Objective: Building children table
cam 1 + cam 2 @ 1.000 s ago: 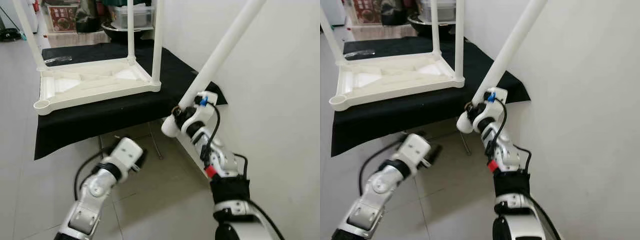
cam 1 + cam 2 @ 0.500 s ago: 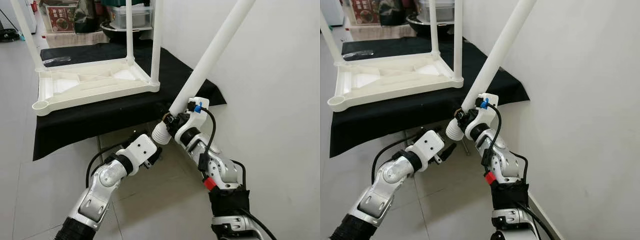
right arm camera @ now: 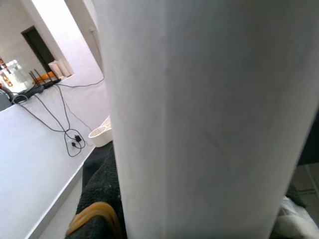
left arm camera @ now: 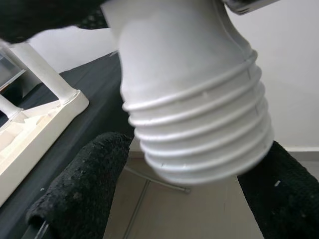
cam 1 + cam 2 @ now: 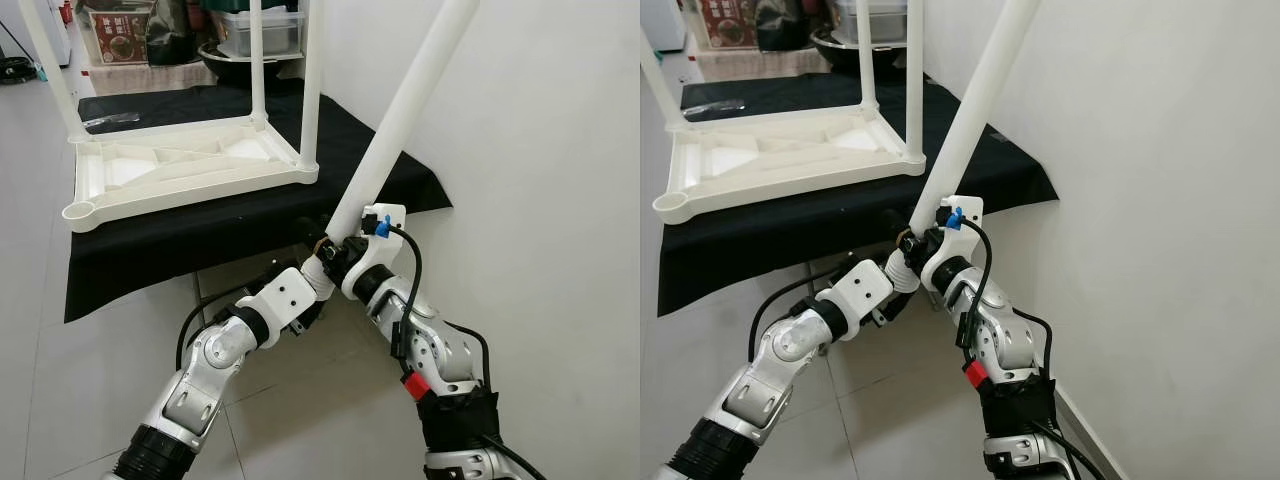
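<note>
A white children's table (image 5: 180, 170) lies upside down on a black-draped stand (image 5: 200, 235), with three legs standing up from it. Its near left corner socket (image 5: 80, 210) holds no leg. My right gripper (image 5: 338, 248) is shut on a fourth long white leg (image 5: 400, 120), which slants up toward the wall. The leg's ribbed threaded end (image 4: 199, 124) sticks out below that grip. My left gripper (image 4: 179, 199) is open just under this end, with one black finger (image 4: 75, 189) on each side of it.
A white wall (image 5: 540, 200) runs close along the right. Grey floor tiles (image 5: 80, 380) lie below and to the left. The stand's metal legs (image 5: 310, 290) are under the cloth. Boxes (image 5: 125, 35) and a plastic tub (image 5: 265, 30) sit behind the stand.
My left arm has moved across to the leg's threaded end. My right gripper has carried the leg leftward and stood it steeper.
</note>
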